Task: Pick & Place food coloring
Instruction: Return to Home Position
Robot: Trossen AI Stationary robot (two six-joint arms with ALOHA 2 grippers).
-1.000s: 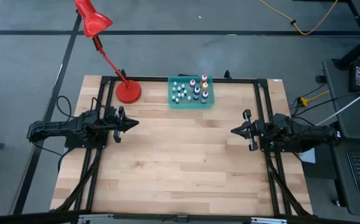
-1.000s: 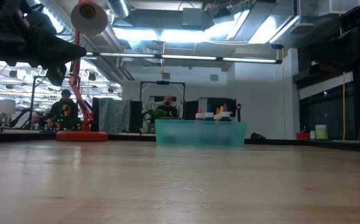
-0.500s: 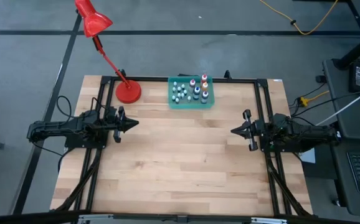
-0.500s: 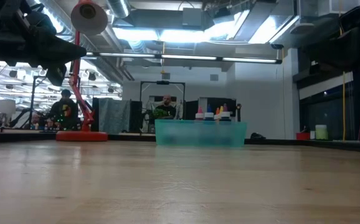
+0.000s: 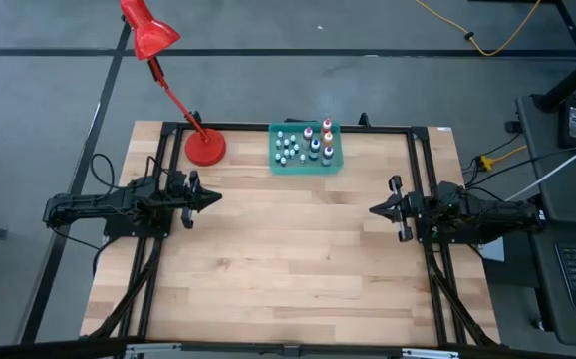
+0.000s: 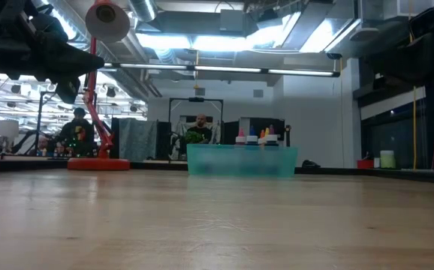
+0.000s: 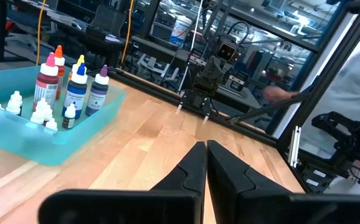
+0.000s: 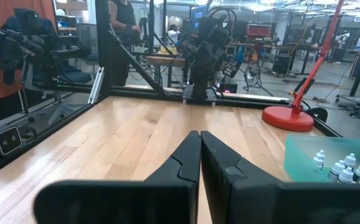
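While both arms sit drawn back at the sides of the worktop (image 5: 288,269), I see the left gripper (image 5: 211,197) at nine o'clock and the right gripper (image 5: 376,209) at three o'clock, each pointing toward the middle. Both wrist views show me the fingers (image 7: 189,171) clenched together on nothing. The food coloring (image 5: 314,148) stands upright inside the teal tray (image 5: 298,169) at twelve o'clock, with the taller coloured bottles on its three o'clock side and the tiny whitish ones toward nine. The red lamp (image 5: 205,148) has its base near the tray, at eleven o'clock.
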